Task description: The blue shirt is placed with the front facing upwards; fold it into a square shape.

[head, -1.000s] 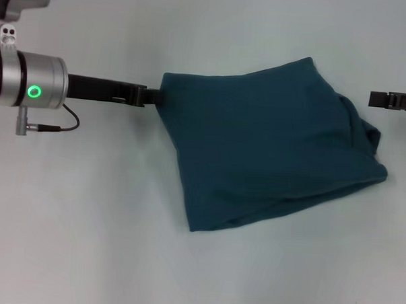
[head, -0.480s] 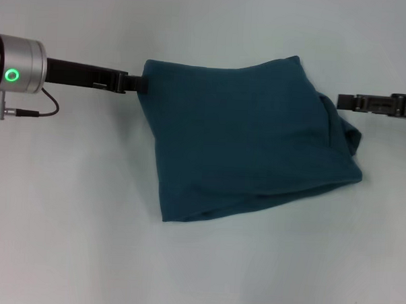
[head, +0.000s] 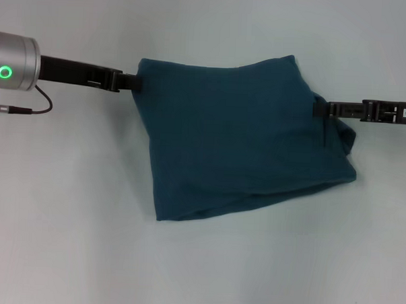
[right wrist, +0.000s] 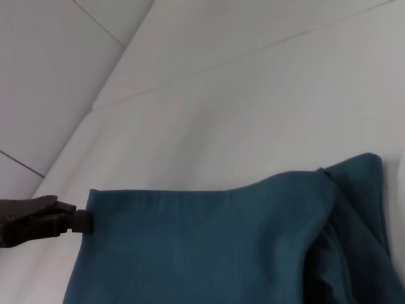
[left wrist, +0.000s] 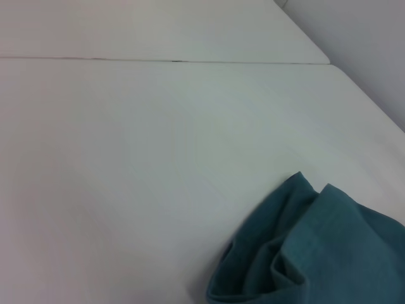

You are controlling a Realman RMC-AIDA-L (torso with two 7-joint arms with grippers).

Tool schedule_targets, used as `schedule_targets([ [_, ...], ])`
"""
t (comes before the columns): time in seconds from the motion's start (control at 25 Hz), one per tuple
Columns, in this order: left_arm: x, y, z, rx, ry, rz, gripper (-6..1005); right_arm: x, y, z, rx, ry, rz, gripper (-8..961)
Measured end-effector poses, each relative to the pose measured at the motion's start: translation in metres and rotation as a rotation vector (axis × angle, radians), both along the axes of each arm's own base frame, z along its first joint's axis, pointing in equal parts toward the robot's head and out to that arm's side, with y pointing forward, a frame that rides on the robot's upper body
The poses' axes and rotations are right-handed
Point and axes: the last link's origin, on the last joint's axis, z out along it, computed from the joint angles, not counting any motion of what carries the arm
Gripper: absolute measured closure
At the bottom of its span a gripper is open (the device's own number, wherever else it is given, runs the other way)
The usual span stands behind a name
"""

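Note:
The blue shirt [head: 237,140] lies folded into a rough four-sided bundle on the white table, plain side up, with no lettering showing. My left gripper [head: 134,84] is shut on its far left corner, and the right wrist view shows that grip [right wrist: 79,220] at the shirt's edge [right wrist: 209,247]. From the right, my right gripper [head: 318,108] reaches in level and meets the bunched right edge of the cloth. A crumpled fold of the shirt [left wrist: 316,253] fills one corner of the left wrist view.
The white table [head: 66,206] runs on every side of the shirt. A seam between table panels [left wrist: 158,60] shows in the left wrist view. The left arm's cable [head: 29,109] hangs near its wrist.
The left gripper has dragged the shirt leftward across the table. The right gripper has come in from the right edge of view to the shirt's right side.

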Motion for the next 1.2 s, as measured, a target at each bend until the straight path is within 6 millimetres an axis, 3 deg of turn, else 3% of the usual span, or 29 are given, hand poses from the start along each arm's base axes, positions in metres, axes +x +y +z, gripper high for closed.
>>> schedule_targets([
  [0.52,0.000,0.003,0.006,0.002,0.006,-0.007,999,0.002,0.000,0.002,0.002,-0.004,-0.004,165],
  [1.08,0.000,0.001,0.004,-0.003,0.004,-0.008,1000,-0.013,0.008,-0.022,-0.038,-0.013,0.020,218],
  [1.2,0.000,0.000,0.003,-0.004,0.004,-0.008,1000,-0.014,0.008,-0.023,-0.040,-0.014,0.021,334],
])
